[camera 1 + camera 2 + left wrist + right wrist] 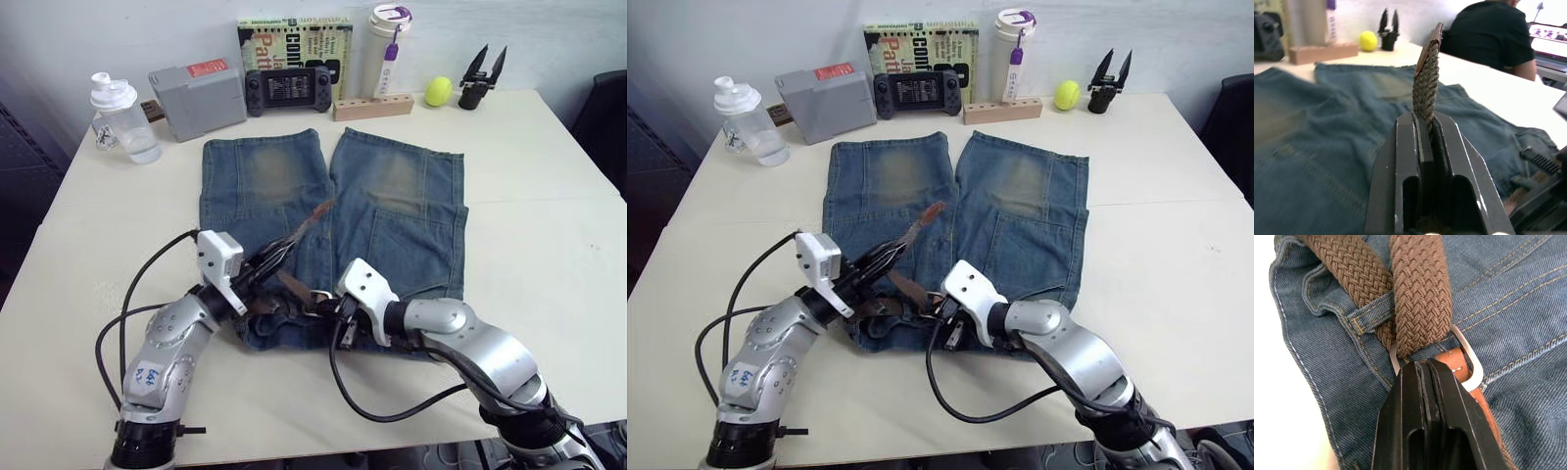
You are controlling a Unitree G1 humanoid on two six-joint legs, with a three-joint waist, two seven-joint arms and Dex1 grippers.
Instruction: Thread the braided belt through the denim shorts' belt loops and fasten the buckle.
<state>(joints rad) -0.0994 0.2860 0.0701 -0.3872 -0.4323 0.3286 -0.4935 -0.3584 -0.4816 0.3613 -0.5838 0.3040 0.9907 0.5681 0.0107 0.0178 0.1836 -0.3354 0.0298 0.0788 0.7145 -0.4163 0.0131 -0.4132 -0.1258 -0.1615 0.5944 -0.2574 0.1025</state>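
The denim shorts (392, 196) lie flat on the white table, waistband toward me. My left gripper (266, 262) is shut on the braided belt (1426, 83) a little below its dark leather tip (318, 210), which sticks up over the left leg. My right gripper (1422, 367) is shut on the brown leather right behind the silver buckle (1469, 363) at the waistband's middle. The strap passes through the buckle frame and under a belt loop (1370, 314). More of the belt runs along the waistband between the two grippers.
Along the table's far edge stand a clear bottle (122, 122), a grey box (196, 98), a game controller (286, 90), a book (294, 41), a wooden block (372, 106), a white tumbler (387, 49), a yellow ball (438, 91) and a black gripper tool (482, 78). A person in black (1488, 34) sits beyond the table.
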